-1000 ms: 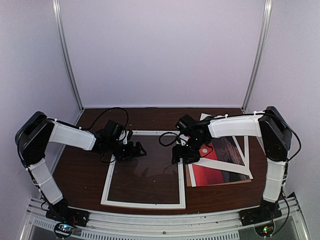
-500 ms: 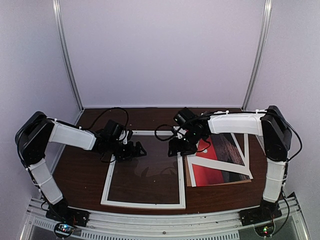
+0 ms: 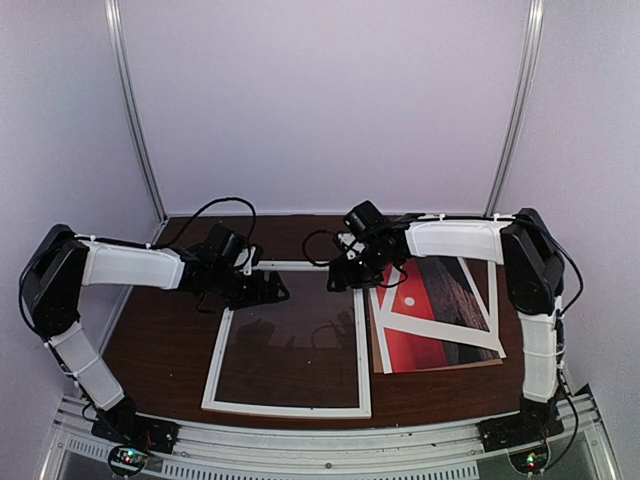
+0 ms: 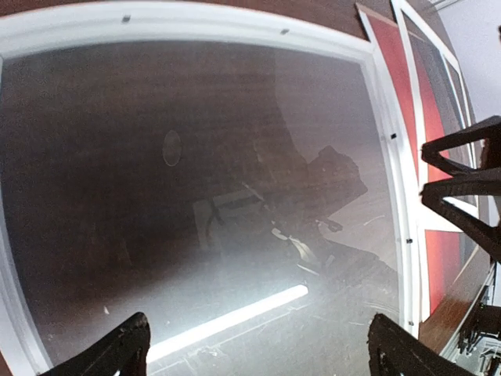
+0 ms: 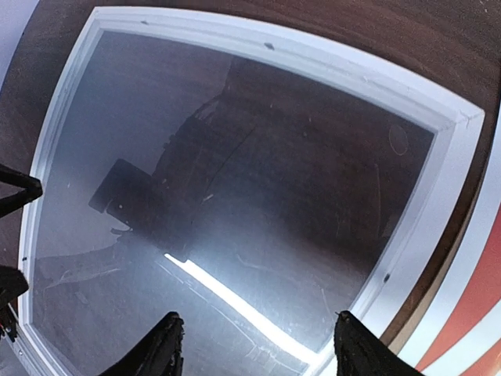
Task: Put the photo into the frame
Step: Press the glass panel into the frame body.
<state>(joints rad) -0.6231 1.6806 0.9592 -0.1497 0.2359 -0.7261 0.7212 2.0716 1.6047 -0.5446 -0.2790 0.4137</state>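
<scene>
The left tool [image 4: 258, 354] is spread wide with nothing between its fingers. It hangs over the 11 o'clock corner of the frame [image 3: 285, 408], looking down on the clear sheet [image 4: 196, 196] that lies inside it. The right tool [image 5: 262, 348] also stands apart and empty, over the 1 o'clock corner. Neither seems to touch the sheet, though the gap is hard to judge.

In the top view the two tools sit near each other across the frame's far edge. If both reach inward together, they could knock fingers.

The sheet is glossy and throws back a bright lamp streak. A fingertip coming down on it would likely skid, scuff it, or shove the light frame across the smooth worktop [image 3: 160, 340].

The photo [image 3: 420, 345] lies at 3 o'clock of the frame, just beside its right rail. It is flat on a brown backing board [image 3: 440, 368], and a white mat [image 3: 450, 333] lies askew across it. That stack is the main hazard. Dragging the photo out from under the mat may carry the mat or board along. A thin print lying flat also gives little edge to pinch, so it could crease or slip.

If it lands crooked, a corner may ride up on the frame's rim.
</scene>
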